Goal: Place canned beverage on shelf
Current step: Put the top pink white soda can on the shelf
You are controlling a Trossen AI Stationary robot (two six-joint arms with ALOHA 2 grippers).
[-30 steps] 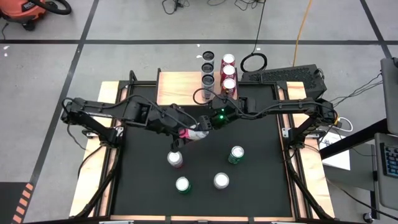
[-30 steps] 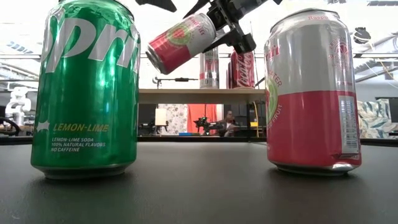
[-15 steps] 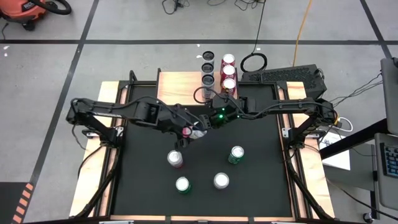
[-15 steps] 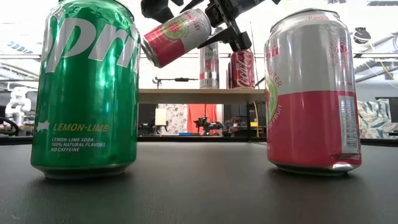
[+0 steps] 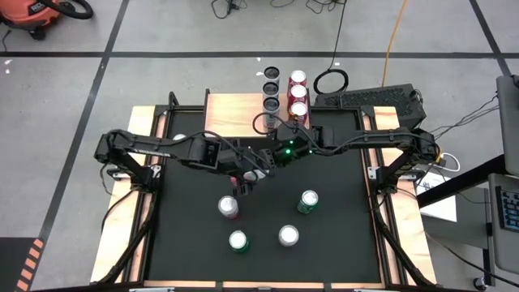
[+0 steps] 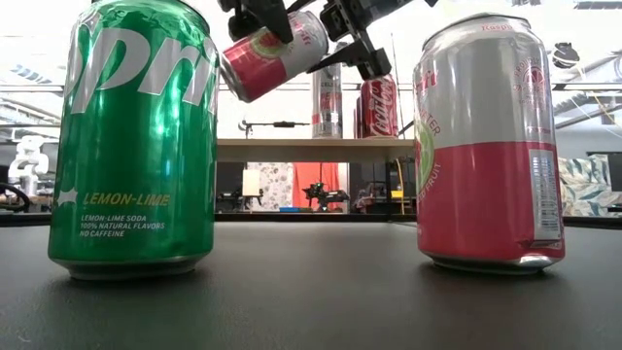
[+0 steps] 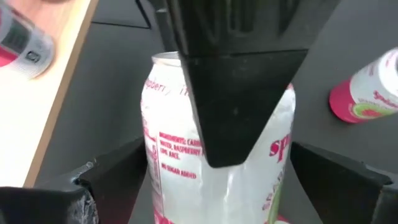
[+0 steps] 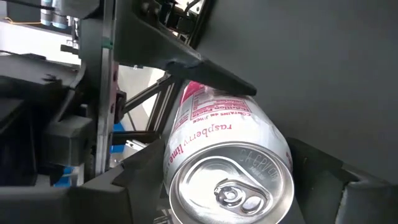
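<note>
Left claw point(image 5: 246, 180) spread wide around the tilted pink-and-silver raspberry-lime can point(image 6: 273, 54), mid-air above the black bench point(image 5: 324, 235), not clamped. Right claw point(image 5: 268, 165) grips the can's top end. Light wood-topped shelf point(image 5: 235, 113) at the far edge holds six upright cans.

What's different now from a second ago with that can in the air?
The left pincer has moved in toward the right pincer and now straddles the free end of the tilted pink can, fingers open on either side, not yet gripping. The right pincer keeps its hold; the can has risen slightly. The cans on the table and the shelf are unchanged.
</note>
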